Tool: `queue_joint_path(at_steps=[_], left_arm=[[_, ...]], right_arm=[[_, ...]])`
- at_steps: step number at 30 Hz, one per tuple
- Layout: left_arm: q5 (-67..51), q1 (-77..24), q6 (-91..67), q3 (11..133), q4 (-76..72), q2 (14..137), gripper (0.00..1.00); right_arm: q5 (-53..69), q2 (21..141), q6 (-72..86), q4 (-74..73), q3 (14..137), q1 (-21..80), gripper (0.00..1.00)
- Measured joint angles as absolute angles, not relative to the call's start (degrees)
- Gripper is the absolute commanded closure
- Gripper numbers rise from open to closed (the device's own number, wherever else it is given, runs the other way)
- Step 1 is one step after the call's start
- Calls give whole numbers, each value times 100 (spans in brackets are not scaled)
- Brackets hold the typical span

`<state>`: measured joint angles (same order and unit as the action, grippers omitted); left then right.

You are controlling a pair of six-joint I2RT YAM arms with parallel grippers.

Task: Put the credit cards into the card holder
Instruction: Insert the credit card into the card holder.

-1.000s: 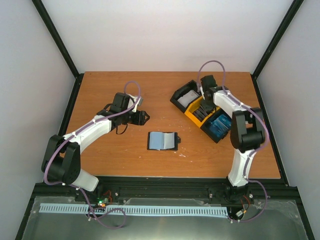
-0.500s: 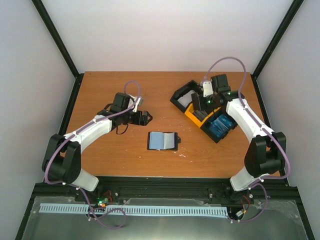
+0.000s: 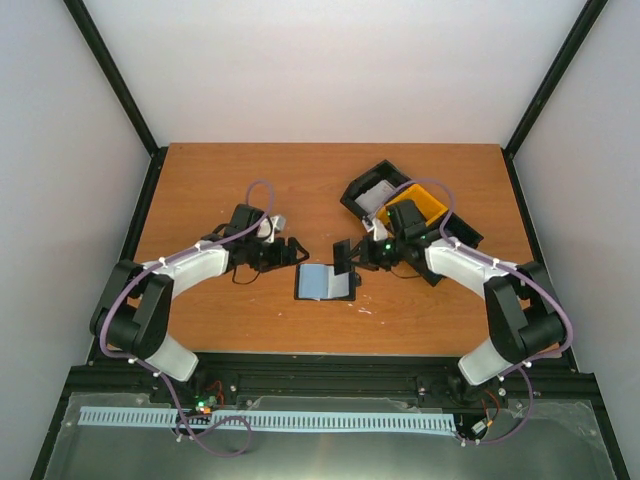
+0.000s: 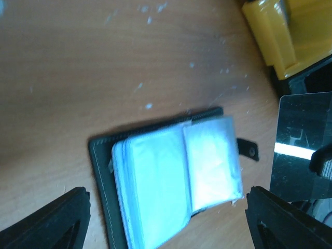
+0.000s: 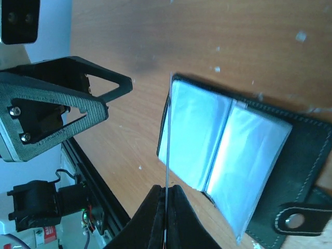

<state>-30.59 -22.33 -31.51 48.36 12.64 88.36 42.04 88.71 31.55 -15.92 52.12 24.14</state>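
Overhead, your left arm lies low across the brown wooden table [image 3: 220, 190], with the left gripper [image 3: 285, 252] just beside the small black folding card holder [image 3: 325, 283]. The holder lies open near the table's middle, pale sleeves up. Your right arm reaches in from the opposite side. Its right gripper [image 3: 355, 256] carries a dark, glossy plastic credit card [image 3: 342, 252] at the holder's far right corner, and the arm partly covers the black-and-yellow plastic tray [image 3: 420, 203].

From your left wrist, both fingers [image 4: 52, 223] stand spread wide with nothing between them, the card holder below. The card is cut off at the right edge.

From your right wrist, the card shows edge-on (a thin line only), pinched between the fingers [image 5: 150, 228]. Whether it touches the sleeves cannot be told.
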Motion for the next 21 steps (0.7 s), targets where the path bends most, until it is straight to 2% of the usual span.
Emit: queue_joint_path(at_steps=[5,10,21], left_arm=[[-3282,-2233,-3588,4414,1177,8838,31],[-3409,-2233,-3551,4392,1155,8982,49],[-3649,-2233,-3400,4165,980,9275,60]], right_arm=[[4049,8958,3701,-993,4644,2790,97],[3616,9150,4189,-578,4377,3116,97],[3035,9688,4772,377,4259,3288,97]])
